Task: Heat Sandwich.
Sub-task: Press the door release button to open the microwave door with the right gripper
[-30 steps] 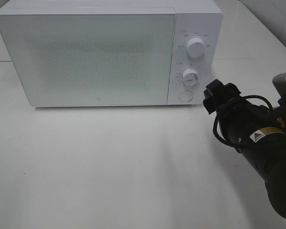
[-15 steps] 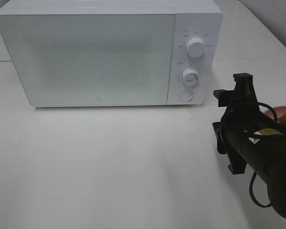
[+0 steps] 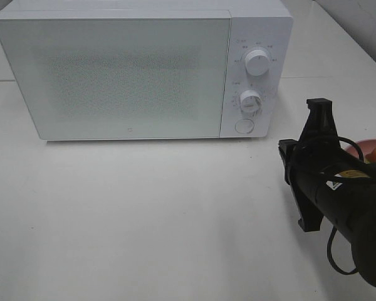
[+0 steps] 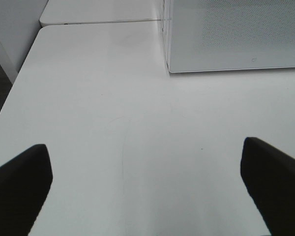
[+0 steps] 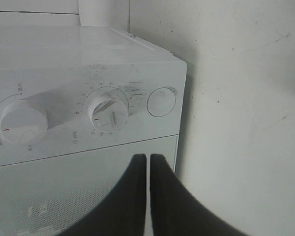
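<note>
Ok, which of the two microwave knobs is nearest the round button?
The lower knob, which sits just above the round button. The upper knob is farther up, with the lower one between it and the button.

The high camera looks steeply down from the front onto the table (image 3: pixel 144 219) and the whole microwave (image 3: pixel 131 75); the left wrist camera sits low over the table, facing the microwave's door corner from some way back; the right wrist camera, rolled sideways, faces the control panel (image 5: pixel 137 98) from near; all three share the microwave.

White table (image 3: pixel 144 219) with microwave (image 3: pixel 125 75), pink plate (image 3: pixel 368 148)
</note>
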{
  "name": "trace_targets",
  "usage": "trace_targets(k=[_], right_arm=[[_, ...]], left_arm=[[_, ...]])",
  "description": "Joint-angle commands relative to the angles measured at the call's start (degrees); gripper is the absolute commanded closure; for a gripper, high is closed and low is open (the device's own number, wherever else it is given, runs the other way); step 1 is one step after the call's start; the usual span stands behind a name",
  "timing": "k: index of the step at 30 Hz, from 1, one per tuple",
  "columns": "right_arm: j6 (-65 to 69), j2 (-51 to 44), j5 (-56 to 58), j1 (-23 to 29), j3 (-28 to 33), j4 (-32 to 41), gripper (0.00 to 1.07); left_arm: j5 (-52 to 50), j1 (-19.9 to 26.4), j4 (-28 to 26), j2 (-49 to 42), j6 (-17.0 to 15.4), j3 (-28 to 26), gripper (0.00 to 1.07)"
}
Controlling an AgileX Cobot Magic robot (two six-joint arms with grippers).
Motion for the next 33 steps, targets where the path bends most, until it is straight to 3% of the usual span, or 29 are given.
trace_targets(k=[1, 17, 28, 33], right_arm=[[0.57, 0.00, 1.38, 0.17, 0.17, -0.69, 1.07], [2.81, 0.11, 3.32, 0.06, -1.43, -1.95, 1.07], [7.10, 4.87, 5.33, -7.16, -6.93, -13.46, 1.07], [7.56, 7.51, 6.02, -9.45, -9.22, -15.07, 1.07]], left_arm=[[0.17, -0.11, 0.00, -1.60, -0.11, 0.06, 0.01], [0.17, -0.11, 0.00, -1.60, -0.11, 0.06, 0.01], [0.17, -0.11, 0.00, -1.60, -0.11, 0.06, 0.01], [0.17, -0.11, 0.00, -1.60, -0.11, 0.06, 0.01]])
